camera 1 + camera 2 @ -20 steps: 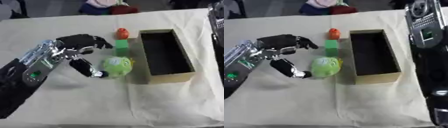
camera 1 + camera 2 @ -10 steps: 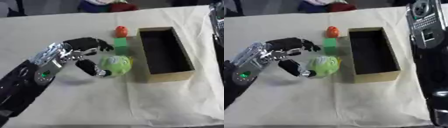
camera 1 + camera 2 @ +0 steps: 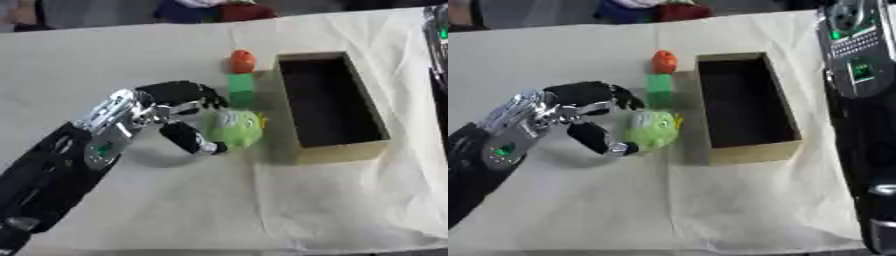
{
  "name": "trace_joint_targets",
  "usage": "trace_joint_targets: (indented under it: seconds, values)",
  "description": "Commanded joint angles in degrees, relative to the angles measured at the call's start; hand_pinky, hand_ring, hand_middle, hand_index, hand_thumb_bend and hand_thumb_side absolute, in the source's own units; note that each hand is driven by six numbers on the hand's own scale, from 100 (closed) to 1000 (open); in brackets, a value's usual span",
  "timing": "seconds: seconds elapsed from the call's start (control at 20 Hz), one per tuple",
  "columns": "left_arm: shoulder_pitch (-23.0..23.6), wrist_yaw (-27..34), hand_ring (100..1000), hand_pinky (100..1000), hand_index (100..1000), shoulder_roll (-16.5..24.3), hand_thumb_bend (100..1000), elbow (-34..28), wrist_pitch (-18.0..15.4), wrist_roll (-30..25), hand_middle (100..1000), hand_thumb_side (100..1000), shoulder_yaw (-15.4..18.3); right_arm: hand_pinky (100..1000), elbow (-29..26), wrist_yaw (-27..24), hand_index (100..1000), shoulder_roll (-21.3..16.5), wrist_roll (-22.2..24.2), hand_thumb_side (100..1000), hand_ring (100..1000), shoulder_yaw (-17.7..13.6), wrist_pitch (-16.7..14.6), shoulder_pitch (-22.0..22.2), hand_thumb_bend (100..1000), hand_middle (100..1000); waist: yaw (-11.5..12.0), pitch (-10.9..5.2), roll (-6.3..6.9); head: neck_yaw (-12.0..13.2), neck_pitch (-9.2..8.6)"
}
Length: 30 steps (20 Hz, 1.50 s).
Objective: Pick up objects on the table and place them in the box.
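about to cup the green plush toy (image 3: pixel 238 128) between thumb and curled fingers, the left hand (image 3: pixel 171 102) closes in on it from nine o'clock so it can lift toward the open box (image 3: pixel 380 148) at three o'clock, beside the green block (image 3: pixel 241 83).

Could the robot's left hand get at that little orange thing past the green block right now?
Probably not straight away: the left hand is closing in on the green toy, and the green block stands between it and the orange thing.
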Motion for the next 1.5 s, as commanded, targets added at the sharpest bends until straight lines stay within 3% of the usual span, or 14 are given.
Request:
trace_joint_targets:
  seconds: [0.05, 0.45, 0.65, 0.75, 0.95, 1.5]
  values:
    - [-1.4, -2.37, 767, 779, 903, -0.61, 428, 1.66, -0.68, 1.44, 742, 628, -0.25, 835, -1.66, -0.79, 795, -0.5, -0.08, 1000, 785, -0.78, 0.45, -0.63, 100, 689, -0.12, -0.76, -0.17, 0.41, 0.3]
    - [-1.2, -7.44, 688, 680, 853, -2.56, 353, 3.58, -3.64, 5.51, 679, 557, -0.84, 836, -2.42, -1.63, 793, -0.57, -0.01, 1000, 784, -1.34, 1.23, 0.02, 100, 687, -0.31, -0.54, -0.33, 0.57, 0.3]
    - [-1.04, -8.69, 636, 617, 808, -2.66, 311, 3.46, -4.26, 6.84, 630, 475, -1.1, 836, -2.81, -2.11, 792, -0.71, -0.1, 1000, 783, -1.75, 1.65, 0.48, 100, 686, -0.35, -0.55, -0.34, 0.73, 0.3]
    - [-0.82, -9.62, 600, 572, 773, -2.86, 272, 3.96, -4.56, 7.6, 592, 435, -1.29, 836, -3.09, -2.33, 792, -0.72, -0.18, 1000, 783, -1.91, 1.85, 0.62, 100, 686, -0.4, -0.57, -0.39, 0.83, 0.3]
    - [-0.4, -9.22, 569, 538, 751, -2.82, 100, 3.28, -4.48, 8.88, 567, 386, -0.93, 837, -3.24, -2.62, 793, -0.98, -0.22, 1000, 783, -2.12, 2.2, 0.92, 100, 685, -0.37, -0.6, -0.42, 0.77, 0.3]
    - [-0.77, -3.1, 476, 421, 674, 0.71, 100, -6.69, -0.34, 10.09, 468, 347, 1.78, 839, -3.98, -3.04, 794, -1.27, -0.08, 1000, 785, -2.57, 2.26, 1.97, 100, 688, 0.24, -1.2, -0.13, -0.12, 0.3]
